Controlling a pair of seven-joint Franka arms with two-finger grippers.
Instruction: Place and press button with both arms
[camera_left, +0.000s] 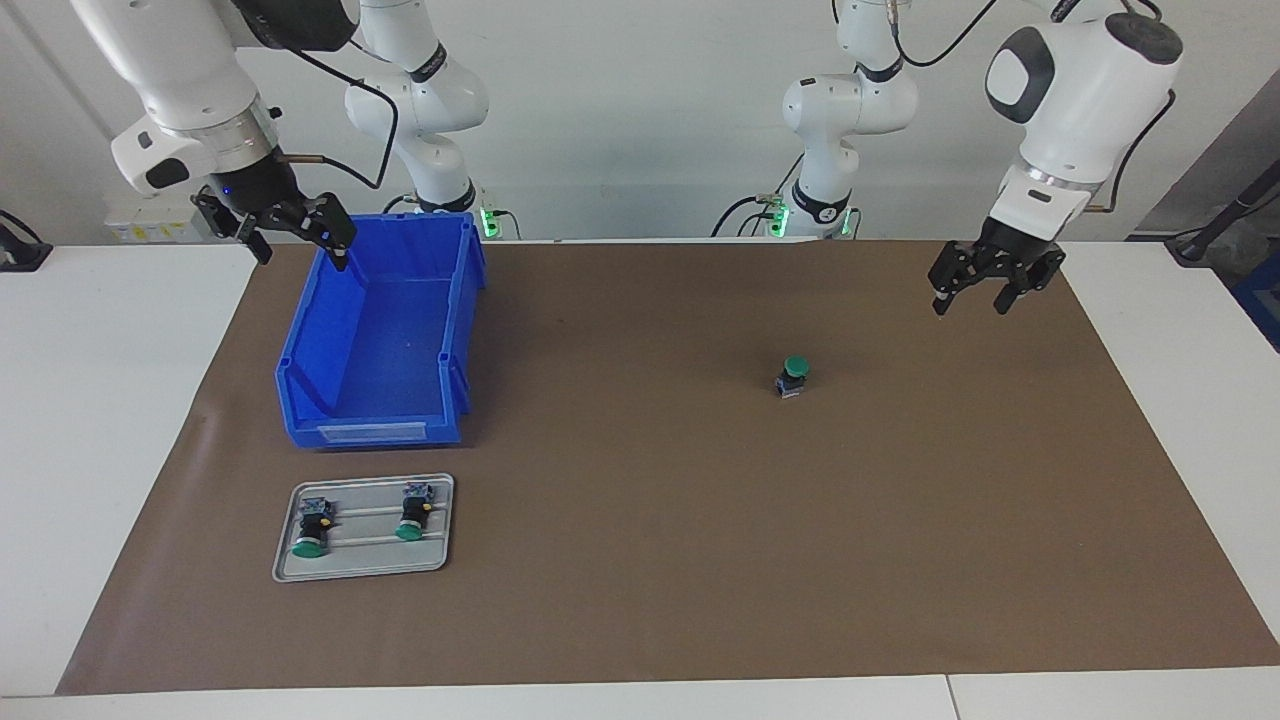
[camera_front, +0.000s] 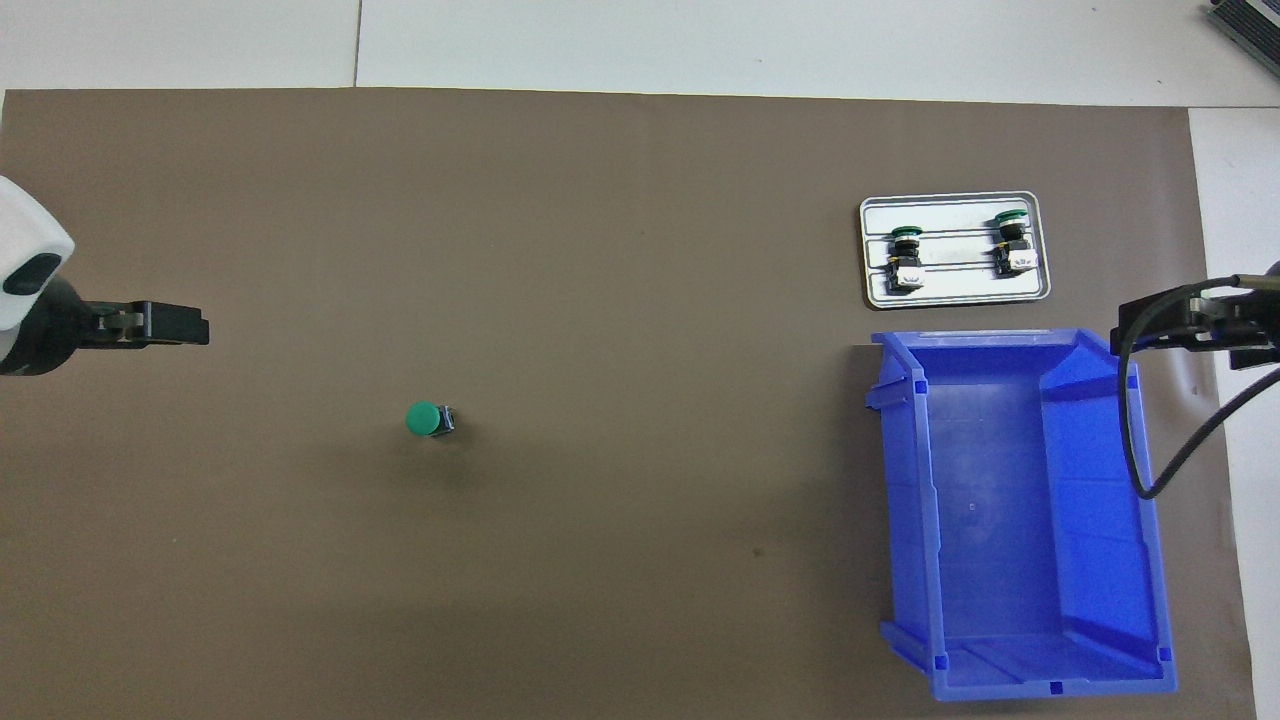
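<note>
In the facing view, the button (camera_left: 793, 376) stands on the brown mat (camera_left: 640, 560), green cap up and grey-blue block down, so its long axis runs roughly vertical with a slight lean. The left gripper (camera_left: 996, 290) hangs in the air over the mat toward the left arm's end of the table, fingers spread and holding nothing. The button sits below that gripper and off toward the middle of the table, apart from it but by far the closer of the two hands. The right gripper (camera_left: 297, 232) hovers over the rim of the blue bin (camera_left: 380, 340) at the right arm's end, fingers also apart and empty, well apart from the standing button. Two more buttons lie on their sides on the grey tray (camera_left: 365, 565), which sits farther from the robots than the bin.

In the overhead view, the left gripper (camera_front: 170, 325) comes in edge-on, so its finger spread cannot be read here. The button (camera_front: 430, 419) shows mostly its round cap, lying inward along the table from the fingertips and slightly nearer to the robots. The right gripper (camera_front: 1190, 320) hangs over the bin's (camera_front: 1000, 600) outer corner. By this layout, the left arm looks best placed to come down on the cap.
</note>
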